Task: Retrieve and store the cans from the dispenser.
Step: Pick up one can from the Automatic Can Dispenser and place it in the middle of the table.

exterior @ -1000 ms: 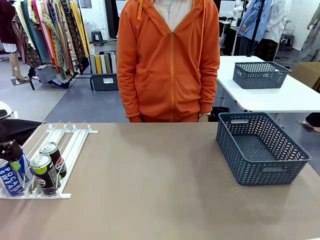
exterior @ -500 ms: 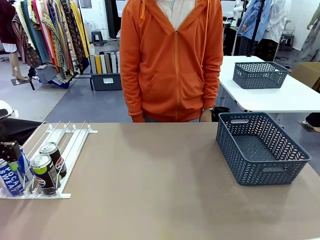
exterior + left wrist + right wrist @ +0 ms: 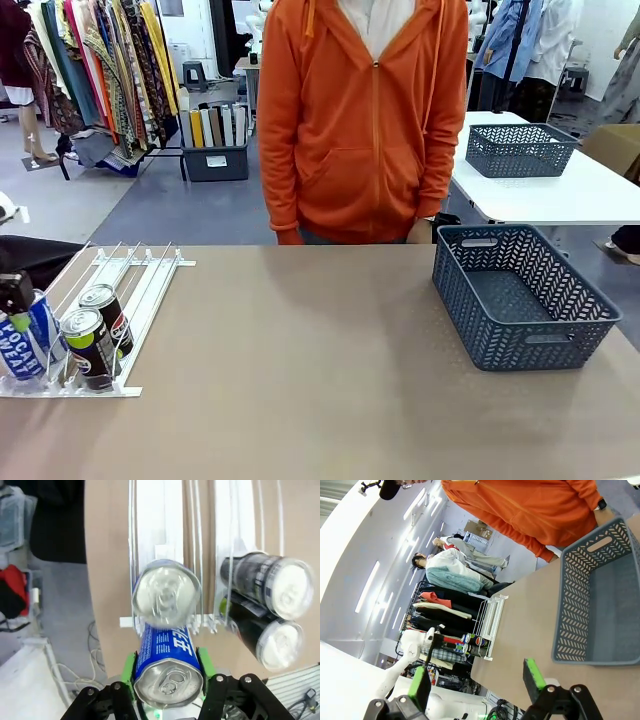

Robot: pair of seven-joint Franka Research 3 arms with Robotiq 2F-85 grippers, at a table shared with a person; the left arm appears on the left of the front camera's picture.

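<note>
My left gripper [image 3: 167,674] has just pinched the blue can [image 3: 166,647] at the near end of the dispenser [image 3: 142,285]. It was spread a moment ago, so now I can lift this can out.

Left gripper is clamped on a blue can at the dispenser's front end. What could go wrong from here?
1. The left gripper holds the blue can with a second blue can right behind it in the same lane; lifting out could drag or tip that one.
2. The dark cans sit in the neighbouring lane, so a sideways swing could knock them.
3. The basket lies across the table from the dispenser; the can might slip on a long carry.
</note>
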